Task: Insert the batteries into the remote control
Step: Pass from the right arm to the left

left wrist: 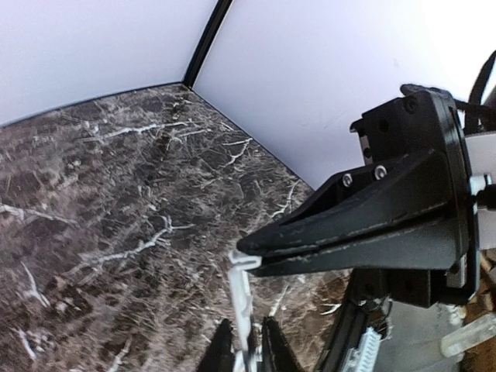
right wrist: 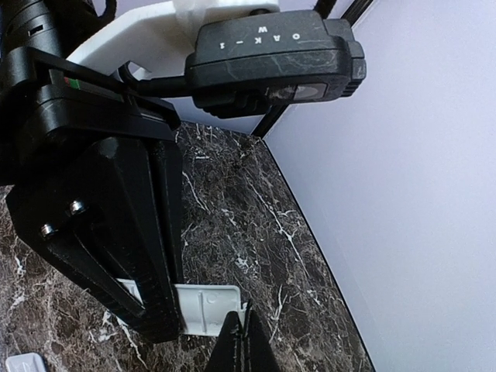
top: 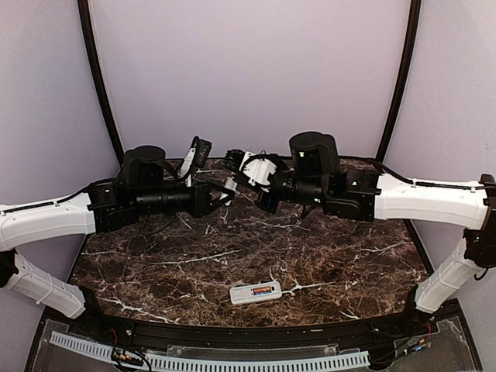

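Remote [top: 256,293] lies flat on the table [top: 155,256] near the front edge, about midway between the two arm bases and well apart from both grippers. We note blue and orange-red in its middle: the batteries [top: 260,291], lying in the open recess. Both arms meet above the rear of the table. We find the left gripper [left wrist: 246,353] narrow, its fingers pinching a thin white cover [right wrist: 205,308], seen edge-on in its own wrist view. The right gripper [right wrist: 240,342] is likewise narrow, its fingertips nipping one edge of the cover. The cover is held off the table between the two grippers. We cannot tell which way each battery faces.
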Tool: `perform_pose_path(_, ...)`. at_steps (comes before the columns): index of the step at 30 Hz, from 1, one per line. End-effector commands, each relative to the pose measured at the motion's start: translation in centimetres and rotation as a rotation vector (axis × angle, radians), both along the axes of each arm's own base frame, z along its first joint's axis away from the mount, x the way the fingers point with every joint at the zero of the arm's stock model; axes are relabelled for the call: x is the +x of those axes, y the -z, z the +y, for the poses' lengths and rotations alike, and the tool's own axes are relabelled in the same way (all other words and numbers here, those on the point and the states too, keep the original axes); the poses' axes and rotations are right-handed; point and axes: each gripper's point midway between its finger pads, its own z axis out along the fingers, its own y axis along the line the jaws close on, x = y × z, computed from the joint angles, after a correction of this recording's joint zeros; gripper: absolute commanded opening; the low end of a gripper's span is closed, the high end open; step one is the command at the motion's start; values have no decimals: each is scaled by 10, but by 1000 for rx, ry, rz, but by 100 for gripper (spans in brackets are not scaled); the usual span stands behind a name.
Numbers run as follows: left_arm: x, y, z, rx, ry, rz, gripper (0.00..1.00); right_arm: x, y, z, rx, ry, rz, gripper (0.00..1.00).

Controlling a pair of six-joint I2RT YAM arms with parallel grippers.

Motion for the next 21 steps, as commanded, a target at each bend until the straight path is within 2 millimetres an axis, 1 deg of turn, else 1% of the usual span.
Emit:
perform_pose_path(1, -2, -10, -3, -4, 40, -30, 2, -6, -10, 3, 36, -14, -21, 0)
perform_pose_path(2, -4, -10, -3, -3, 46, -34, 0, -6, -11, 4, 40, -19, -18, 0)
perform_pose_path(5, -5, -11, -1, 24, 60, -83, 0, -8, -14, 4, 48, -19, 4, 0)
perform_pose_path(6, -5, -13, 2, 33, 52, -106, 0, -6, -17, 2, 62, 1, 31, 8)
perform_pose_path(7, -4, -10, 5, 69, 52, -142, 0, -4, -24, 0, 89, 26, 65, 20)
perform_pose_path(8, 1, -12, 11, 93, 17, -180, 0, -5, -25, -4, 99, 44, 122, 30)
perform_pose_path(9, 0, -12, 16, 144, 16, -248, 0, -7, -29, -8, 109, 45, 185, 39)
perform_pose_path(10, 9, -12, 24, 192, -44, -297, 0, -10, -36, -14, 129, 43, 259, 46)
perform_pose_path(11, 7, -14, 27, 260, -38, -405, 0, -14, -37, -18, 140, 36, 355, 52)
perform_pose_path(12, 16, -15, 36, 331, -109, -478, 0, -16, -46, -24, 168, 28, 447, 56)
perform_pose_path(13, 11, -19, 32, 399, -89, -614, 0, -18, -46, -29, 179, 23, 551, 58)
perform_pose_path(14, 17, -24, 38, 450, -156, -702, 0, -20, -47, -34, 194, 22, 651, 60)
perform_pose_path(15, 13, -30, 37, 543, -170, -840, 0, -23, -48, -39, 208, 17, 732, 60)
perform_pose_path(16, 13, -38, 35, 539, -206, -922, 0, -26, -49, -42, 213, 19, 788, 61)
perform_pose_path(17, 8, -41, 31, 603, -190, -1032, 0, -31, -51, -44, 216, 16, 821, 62)
perform_pose_path(18, 9, -48, 33, 610, -239, -1087, 0, -35, -51, -46, 216, 18, 854, 63)
perform_pose_path(19, 7, -48, 31, 679, -231, -1171, 0, -39, -51, -48, 218, 21, 879, 65)
perform_pose_path(20, 4, -56, 31, 664, -264, -1223, 0, -42, -50, -50, 219, 29, 898, 65)
perform_pose_path(21, 0, -55, 27, 719, -247, -1304, 0, -47, -49, -50, 216, 32, 907, 66)
